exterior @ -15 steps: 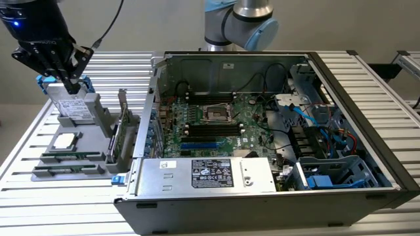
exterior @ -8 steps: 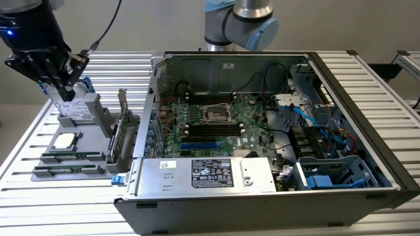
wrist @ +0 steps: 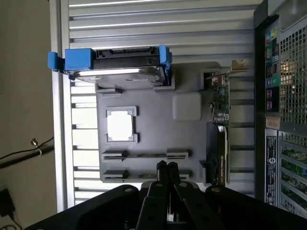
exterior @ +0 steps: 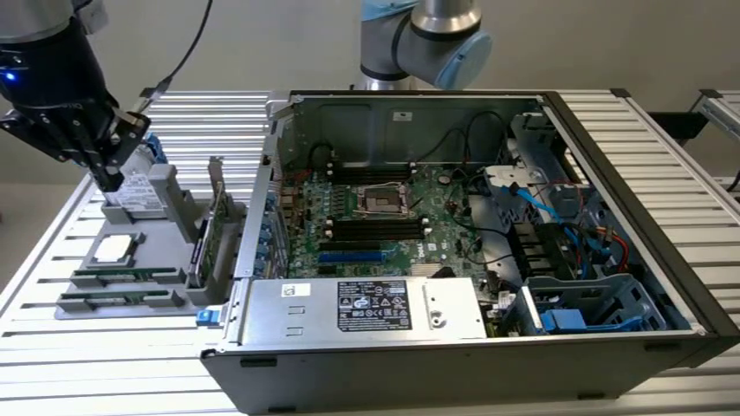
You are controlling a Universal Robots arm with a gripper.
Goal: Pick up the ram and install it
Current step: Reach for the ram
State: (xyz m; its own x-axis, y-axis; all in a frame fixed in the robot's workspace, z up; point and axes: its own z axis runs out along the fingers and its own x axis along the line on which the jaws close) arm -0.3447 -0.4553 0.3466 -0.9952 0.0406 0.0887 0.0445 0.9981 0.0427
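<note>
Little of the task is done, by my judgement: nothing is picked up and nothing is installed.

The slatted bench [exterior: 694, 130] carries an open computer case [exterior: 347, 381], which takes up the centre and the exterior view's right. Inside it lies the motherboard [exterior: 439, 208], and its long black memory slots [exterior: 376, 230] look unfilled as far as I can tell.

At the exterior view's left sits a grey parts tray [exterior: 162, 260]. On it are a hard drive in a blue caddy [exterior: 145, 186], an upright expansion card [exterior: 214, 225] and a processor [exterior: 116, 249].

The hand [exterior: 107, 178] hangs high over the tray at the exterior view's upper left, nearer the ram sticks than the hard drive. Its fingers [wrist: 163, 172] are pressed together and grip nothing.

The ram [exterior: 116, 278] rests in the tray's lower left corner in the exterior view, held on edge between two small grey cradles. A second ram stick [exterior: 121, 300] lies parallel just beside it. I cannot tell which of the two is meant.

Both are long, narrow, thin green strips. From above, in the wrist view, the ram [wrist: 146, 155] shows as little more than a dark green line. Both sit clear of the hand.
</note>
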